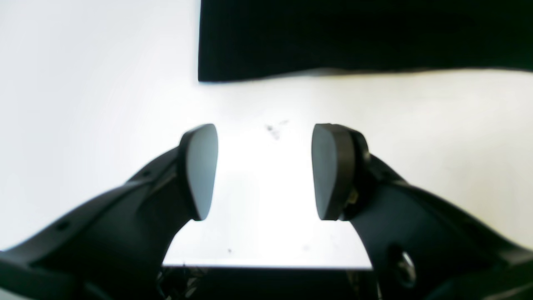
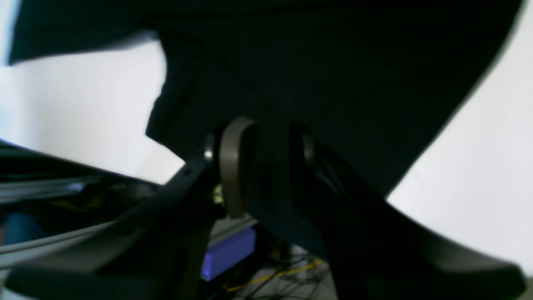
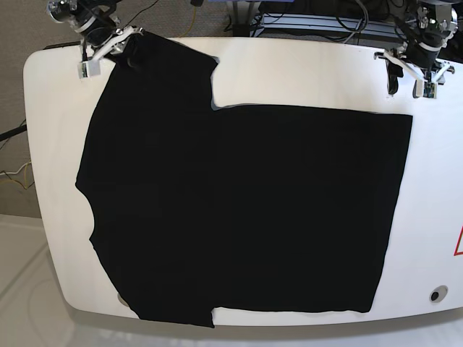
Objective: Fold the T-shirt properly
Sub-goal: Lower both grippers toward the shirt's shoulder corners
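Note:
The black T-shirt (image 3: 246, 210) lies spread flat over most of the white table (image 3: 304, 72). One sleeve reaches toward the far left corner. There my right gripper (image 3: 108, 50) hovers over the sleeve's edge. In the right wrist view the gripper (image 2: 268, 166) is partly open above the black cloth (image 2: 316, 75), well off the table. My left gripper (image 3: 406, 79) hovers at the far right corner, just beyond the shirt's corner. In the left wrist view the gripper (image 1: 264, 171) stands open with only bare table between its fingers, and the shirt's edge (image 1: 354, 37) lies ahead of it.
Cables and equipment (image 3: 325, 18) sit beyond the table's far edge. A purple box (image 2: 229, 252) and wires show below the edge under my right gripper. A red mark (image 3: 458, 242) and a small round hole (image 3: 435, 295) are near the table's right edge.

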`<state>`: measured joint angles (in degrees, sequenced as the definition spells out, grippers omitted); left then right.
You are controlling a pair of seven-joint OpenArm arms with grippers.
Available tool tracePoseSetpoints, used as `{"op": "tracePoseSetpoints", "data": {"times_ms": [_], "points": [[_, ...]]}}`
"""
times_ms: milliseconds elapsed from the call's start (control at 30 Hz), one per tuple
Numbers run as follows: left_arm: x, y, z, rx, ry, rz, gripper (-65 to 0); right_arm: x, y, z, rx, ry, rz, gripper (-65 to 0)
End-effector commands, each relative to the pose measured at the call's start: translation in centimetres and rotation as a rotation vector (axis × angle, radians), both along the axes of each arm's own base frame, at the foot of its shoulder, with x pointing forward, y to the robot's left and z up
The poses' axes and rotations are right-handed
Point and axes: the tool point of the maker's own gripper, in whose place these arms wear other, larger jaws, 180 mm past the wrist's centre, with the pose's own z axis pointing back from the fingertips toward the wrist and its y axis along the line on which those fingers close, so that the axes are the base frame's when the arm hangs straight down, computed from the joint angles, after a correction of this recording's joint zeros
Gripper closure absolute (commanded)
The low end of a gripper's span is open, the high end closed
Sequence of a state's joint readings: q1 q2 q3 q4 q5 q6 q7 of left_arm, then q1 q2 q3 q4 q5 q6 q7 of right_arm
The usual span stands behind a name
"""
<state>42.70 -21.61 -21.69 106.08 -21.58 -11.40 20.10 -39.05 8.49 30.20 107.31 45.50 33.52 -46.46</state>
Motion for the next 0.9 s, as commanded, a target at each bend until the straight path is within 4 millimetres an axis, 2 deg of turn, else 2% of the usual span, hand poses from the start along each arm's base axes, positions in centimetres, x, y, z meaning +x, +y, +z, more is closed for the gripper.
{"op": "tracePoseSetpoints", "data": {"times_ms": [0, 167, 233, 367, 500, 867], "points": [[0.7, -0.2, 1.1, 0.001, -0.047, -0.016, -34.1, -0.5, -0.4, -0.2, 0.015, -0.002, -0.003, -15.7], [-0.1, -0.8, 1.0, 0.011, -0.028, -0.044, -34.0, -1.4, -0.4, -1.2, 0.036, 0.019, -0.004, -18.6], [-0.7, -1.4, 1.4, 0.031, -0.032, -0.075, -33.4, -2.0, -0.9, -2.1, 0.026, 0.051, -0.015, -24.8], [-0.9, -1.6, 1.5, 0.042, -0.035, -0.087, -33.0, -2.2, -0.8, -2.7, 0.035, 0.068, -0.019, -29.9], [-0.9, -1.5, 1.6, 0.045, -0.046, -0.084, -32.8, -2.0, -0.7, -3.0, 0.036, 0.081, -0.023, -31.4], [-1.0, -1.7, 1.6, 0.045, -0.053, -0.082, -33.1, -1.5, -3.2, -2.1, -0.023, 0.064, -0.067, -31.7]]}}
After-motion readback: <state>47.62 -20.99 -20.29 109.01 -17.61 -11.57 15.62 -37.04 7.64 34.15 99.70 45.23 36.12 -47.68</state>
